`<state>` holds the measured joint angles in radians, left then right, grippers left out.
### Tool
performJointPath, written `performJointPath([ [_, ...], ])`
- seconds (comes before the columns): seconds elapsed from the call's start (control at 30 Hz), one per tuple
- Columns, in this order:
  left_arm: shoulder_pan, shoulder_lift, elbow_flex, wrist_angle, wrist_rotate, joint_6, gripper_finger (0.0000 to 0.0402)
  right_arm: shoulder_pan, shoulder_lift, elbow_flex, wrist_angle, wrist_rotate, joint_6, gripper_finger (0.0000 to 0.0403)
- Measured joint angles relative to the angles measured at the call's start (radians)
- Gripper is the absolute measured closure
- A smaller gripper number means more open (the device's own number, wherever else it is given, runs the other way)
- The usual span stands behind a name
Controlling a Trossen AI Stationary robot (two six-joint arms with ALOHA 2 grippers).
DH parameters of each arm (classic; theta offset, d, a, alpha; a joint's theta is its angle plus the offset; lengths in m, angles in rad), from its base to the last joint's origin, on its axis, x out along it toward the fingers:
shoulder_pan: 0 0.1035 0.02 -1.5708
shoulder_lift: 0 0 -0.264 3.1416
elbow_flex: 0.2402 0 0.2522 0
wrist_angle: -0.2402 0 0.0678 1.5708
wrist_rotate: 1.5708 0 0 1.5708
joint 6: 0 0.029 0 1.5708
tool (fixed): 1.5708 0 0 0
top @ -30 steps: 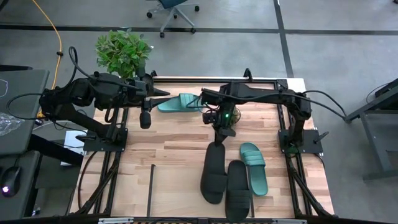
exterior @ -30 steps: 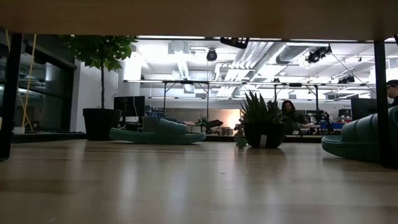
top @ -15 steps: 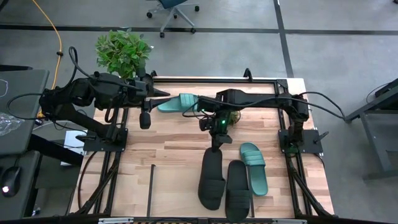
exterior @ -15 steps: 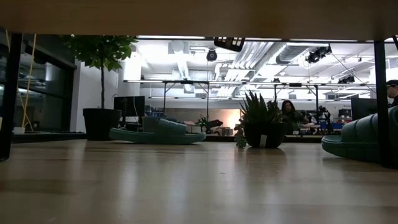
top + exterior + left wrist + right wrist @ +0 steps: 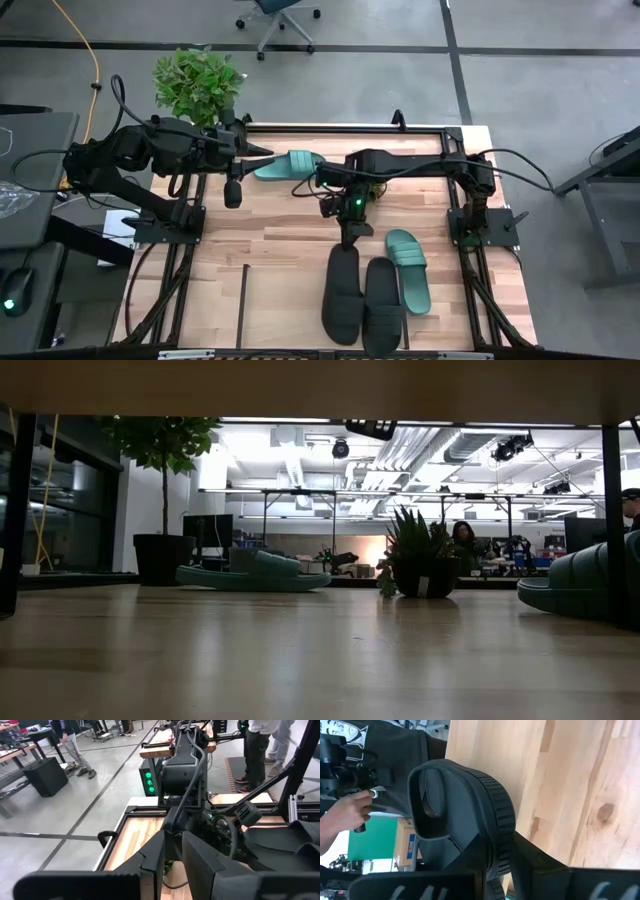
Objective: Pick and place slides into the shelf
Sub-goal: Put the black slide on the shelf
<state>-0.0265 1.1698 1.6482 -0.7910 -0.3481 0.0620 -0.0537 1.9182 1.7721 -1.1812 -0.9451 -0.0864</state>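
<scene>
Slides on the tabletop, one black slide pinched by the right gripper

Black slide [image 5: 342,290] hangs by its heel rim from the right gripper [image 5: 348,238], whose fingers pinch that rim [image 5: 495,835], toward the front edge of the table [image 5: 270,240]. A second black slide [image 5: 382,300] lies just beside it, with a teal slide [image 5: 410,268] next to that, nearer the right edge. Another teal slide [image 5: 290,164] lies at the back edge. The left gripper [image 5: 265,152] waits near the back left corner beside a potted plant [image 5: 196,84], its fingers slightly open
</scene>
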Motion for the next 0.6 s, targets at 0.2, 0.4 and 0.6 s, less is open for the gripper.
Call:
performJointPath([
  [0.2, 0.0, 0.0, 0.0, -0.001, 0.0, 0.0, 0.0344, 0.021, 0.005, 0.0, 0.004, 0.003, 0.003, 0.037],
  [0.4, 0.0, 0.0, 0.0, -0.005, 0.0, 0.0, 0.0344, 0.022, 0.042, -0.002, 0.013, 0.002, 0.008, 0.037],
  [0.6, 0.0, 0.0, 0.0, -0.018, 0.008, -0.007, 0.0344, 0.024, 0.053, -0.002, 0.009, -0.008, 0.008, 0.037],
])
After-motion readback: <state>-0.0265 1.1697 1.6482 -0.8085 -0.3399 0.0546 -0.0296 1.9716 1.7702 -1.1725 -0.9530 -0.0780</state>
